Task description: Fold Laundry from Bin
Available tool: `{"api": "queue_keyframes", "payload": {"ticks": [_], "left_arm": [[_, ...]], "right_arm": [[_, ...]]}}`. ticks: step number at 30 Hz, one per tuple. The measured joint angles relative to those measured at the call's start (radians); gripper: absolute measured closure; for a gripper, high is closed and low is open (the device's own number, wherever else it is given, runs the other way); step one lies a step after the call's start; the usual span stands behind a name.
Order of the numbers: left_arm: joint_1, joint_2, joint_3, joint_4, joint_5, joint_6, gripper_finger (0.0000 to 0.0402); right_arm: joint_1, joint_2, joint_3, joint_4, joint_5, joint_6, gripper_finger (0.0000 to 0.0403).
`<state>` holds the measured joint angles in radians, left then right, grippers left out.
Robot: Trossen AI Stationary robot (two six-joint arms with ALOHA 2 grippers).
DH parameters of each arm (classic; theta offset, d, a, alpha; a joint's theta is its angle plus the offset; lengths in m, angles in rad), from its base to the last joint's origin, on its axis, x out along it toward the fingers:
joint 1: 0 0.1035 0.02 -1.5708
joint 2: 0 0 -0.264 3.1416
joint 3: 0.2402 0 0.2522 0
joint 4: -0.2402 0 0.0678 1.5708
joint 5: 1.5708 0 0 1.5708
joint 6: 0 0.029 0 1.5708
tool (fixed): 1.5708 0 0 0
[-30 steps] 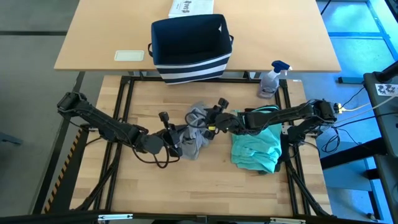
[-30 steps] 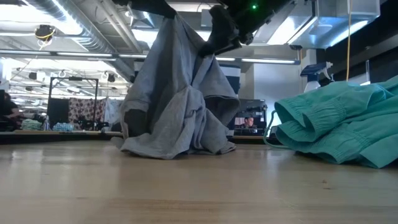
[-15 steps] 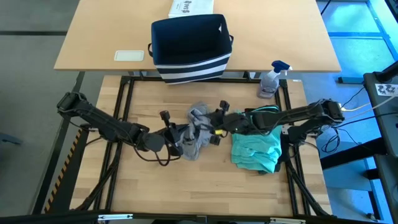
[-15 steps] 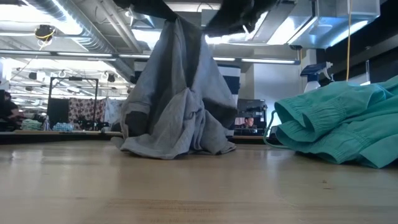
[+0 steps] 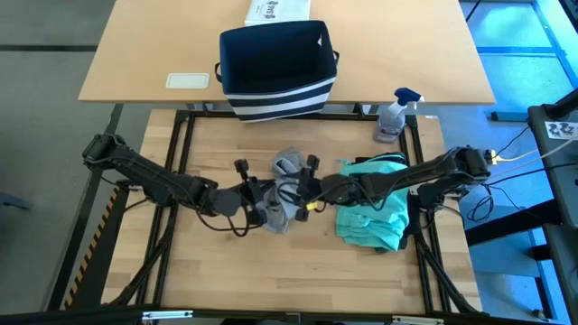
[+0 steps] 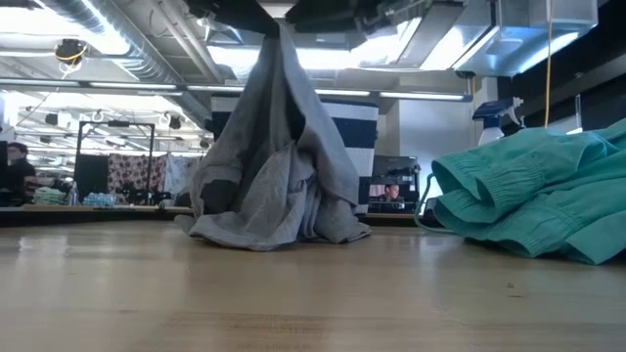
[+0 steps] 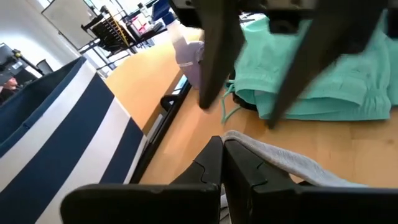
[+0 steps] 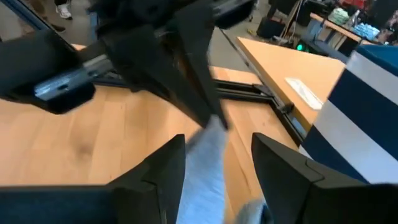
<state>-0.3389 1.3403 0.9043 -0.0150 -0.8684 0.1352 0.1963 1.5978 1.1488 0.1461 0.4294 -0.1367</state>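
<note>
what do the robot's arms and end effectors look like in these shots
Both arms are dark, slim and jointed, with loose black cables looping beside them. The left end effector has two flat black fingers tapering to narrow tips. The right end effector has two broad black fingers with squared ends. A small yellow marking shows near the right wrist in the high view.

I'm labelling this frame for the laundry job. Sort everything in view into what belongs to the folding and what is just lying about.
Part of the job:
- grey T-shirt, pinched by the shut left tool and lifted off the table
- right tool, open, astride the grey cloth
- teal garment, on the table's right side
- navy striped bin

Lying about:
- spray bottle
- white printed box
- pale card
</note>
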Motion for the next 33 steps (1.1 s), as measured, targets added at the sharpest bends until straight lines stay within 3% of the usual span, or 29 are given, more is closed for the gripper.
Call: {"api": "queue_keyframes", "payload": {"ticks": [5,13,18,23,31,33], "left_arm": [[0.016,0.0,0.0,0.0,0.0,-0.03,0.0401],[0.026,0.0,0.0,0.004,0.02,-0.055,0.0401],[0.026,0.0,0.0,0.004,0.023,-0.055,0.0401],[0.022,0.0,0.0,0.001,0.025,-0.053,0.0401],[0.017,0.0,0.0,0.005,0.065,-0.009,0.0401],[0.011,0.0,0.0,0.005,0.086,0.036,0.0401]], "right_arm": [[0.0,0.044,0.033,0.046,0.008,-0.026,0.0194],[0.0,0.15,0.145,-0.111,0.13,-0.024,0.0138],[0.0,0.169,0.185,-0.16,0.167,-0.014,0.0131],[0.0,0.169,0.219,-0.289,0.191,0.001,0.0184],[0.0,0.167,0.22,-0.325,0.154,-0.051,0.0367],[0.0,0.164,0.22,-0.325,0.158,-0.054,0.039]]}}
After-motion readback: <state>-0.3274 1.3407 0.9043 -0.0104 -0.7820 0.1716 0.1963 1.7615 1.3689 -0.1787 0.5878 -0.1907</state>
